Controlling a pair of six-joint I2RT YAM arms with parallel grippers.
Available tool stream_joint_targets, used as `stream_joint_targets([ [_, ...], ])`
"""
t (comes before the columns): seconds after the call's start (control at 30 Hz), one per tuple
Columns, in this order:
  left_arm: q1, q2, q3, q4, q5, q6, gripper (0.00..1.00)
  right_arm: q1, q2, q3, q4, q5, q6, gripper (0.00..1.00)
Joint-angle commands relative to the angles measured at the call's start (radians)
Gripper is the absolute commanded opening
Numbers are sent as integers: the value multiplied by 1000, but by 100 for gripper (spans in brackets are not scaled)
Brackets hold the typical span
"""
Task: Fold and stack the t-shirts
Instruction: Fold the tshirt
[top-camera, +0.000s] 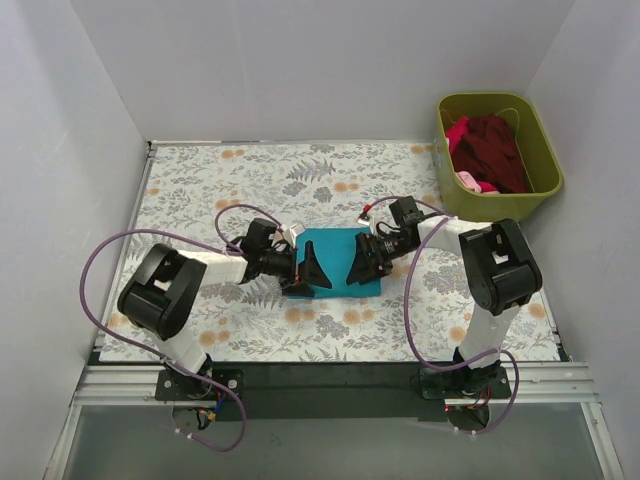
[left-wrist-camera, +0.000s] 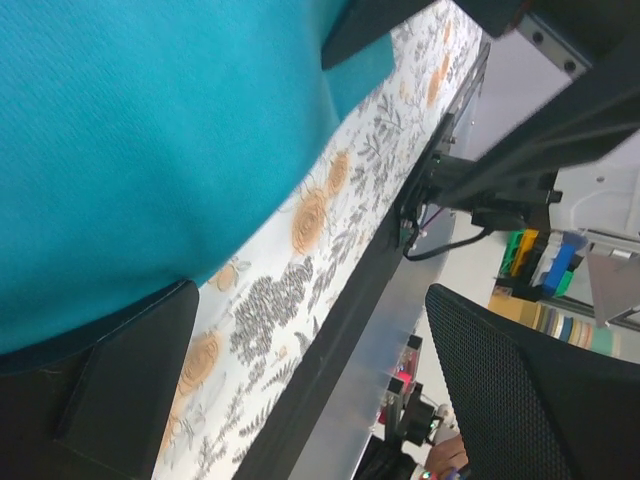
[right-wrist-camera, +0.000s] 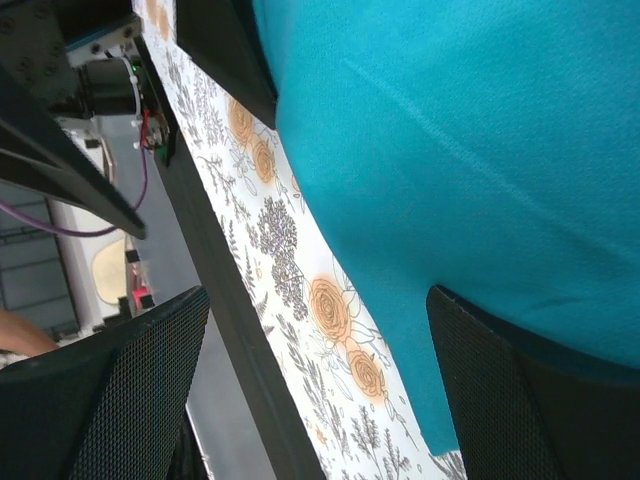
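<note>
Locate folded teal t-shirt (top-camera: 335, 258) mid-table (top-camera: 200, 190); maroon t-shirt (top-camera: 495, 150) in olive bin (top-camera: 548, 165). With left gripper (top-camera: 305, 275) and right gripper (top-camera: 362, 265) spread wide, apparently holding nothing, lift straight clear; avoid snagging fold edges.

The teal t-shirt (top-camera: 337, 246) lies folded flat in a neat rectangle at the middle of the counter (top-camera: 300, 180). The maroon t-shirt (top-camera: 497, 150) sits crumpled with pink cloth (top-camera: 458, 131) in the far-right bin (top-camera: 546, 165).

Teal t-shirt (left-wrist-camera: 150, 130) on floral cloth (left-wrist-camera: 300, 220), left end effector (left-wrist-camera: 310, 320) spread wide
</note>
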Motion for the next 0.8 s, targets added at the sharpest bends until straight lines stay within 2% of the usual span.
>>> stream_joint_targets([
  [0.0,2,-141,11,-43,37,61,98,-10,-50,62,-95,-13,-127,96],
  [0.07,0,-200,50,-67,48,75,98,-10,-70,117,-127,-21,-146,96],
  [0.2,3,-169,184,-115,16,110,98,-10,-75,220,-129,-45,-115,96],
  [0.37,32,-37,212,-54,-7,89,98,-14,12,312,-120,21,-113,96],
  [0.57,116,142,248,3,-22,95,98,-55,213,385,-83,70,-135,96],
  [0.63,126,190,250,2,-45,137,98,-67,249,398,-78,97,-164,95],
  [0.77,127,193,239,-31,-44,194,98,-79,258,395,-83,131,-186,95],
])
